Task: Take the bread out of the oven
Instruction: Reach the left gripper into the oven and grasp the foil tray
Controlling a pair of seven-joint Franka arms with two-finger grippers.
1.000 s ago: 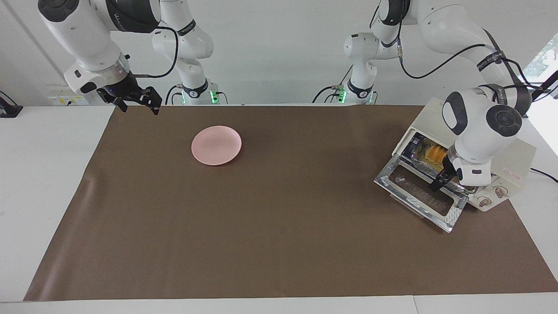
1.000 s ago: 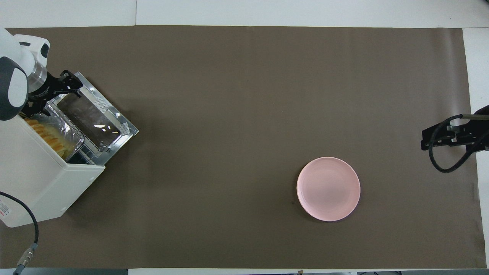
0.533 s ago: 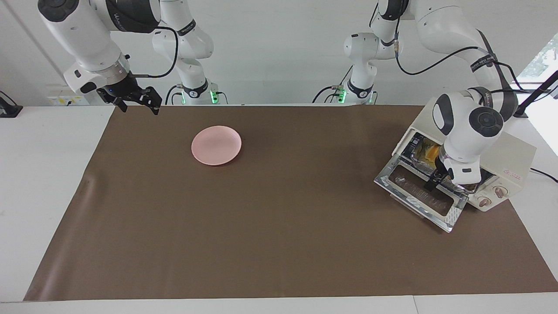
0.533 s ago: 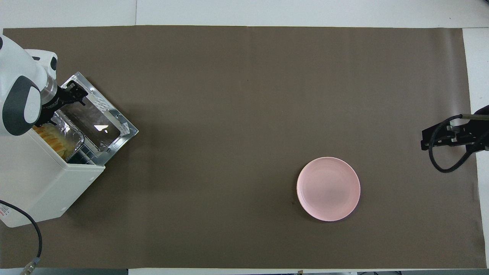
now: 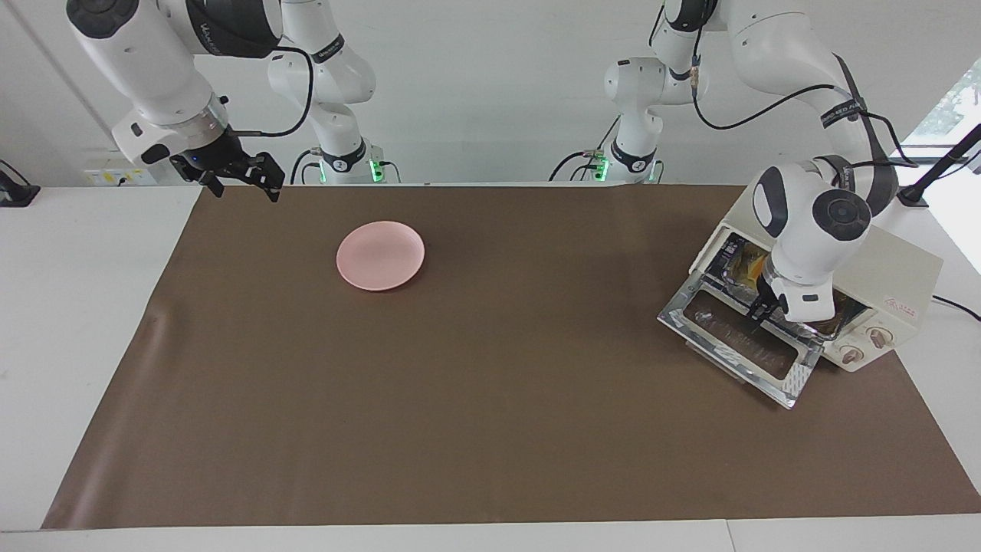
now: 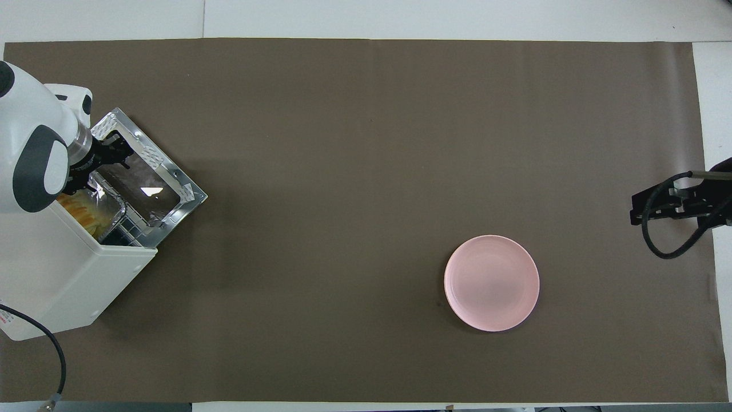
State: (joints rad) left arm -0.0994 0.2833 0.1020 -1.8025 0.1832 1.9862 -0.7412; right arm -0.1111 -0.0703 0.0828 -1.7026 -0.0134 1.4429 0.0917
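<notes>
The cream-white oven stands at the left arm's end of the table, also in the overhead view. Its glass door lies folded down flat. The orange-yellow bread lies in a crinkled foil tray on the rack at the oven's mouth. Only a sliver of the bread shows past the arm in the facing view. My left gripper hangs open and empty over the inner edge of the door, just in front of the tray. My right gripper waits open over the mat's edge.
A pink plate sits on the brown mat toward the right arm's end, also in the overhead view. The oven's two knobs face outward beside the door. A black cable runs from the oven's back.
My left gripper has come down and moved slightly along the open door from its knob end toward the middle of the oven's mouth, and the arm now hides more of the bread. The right arm has not moved.
</notes>
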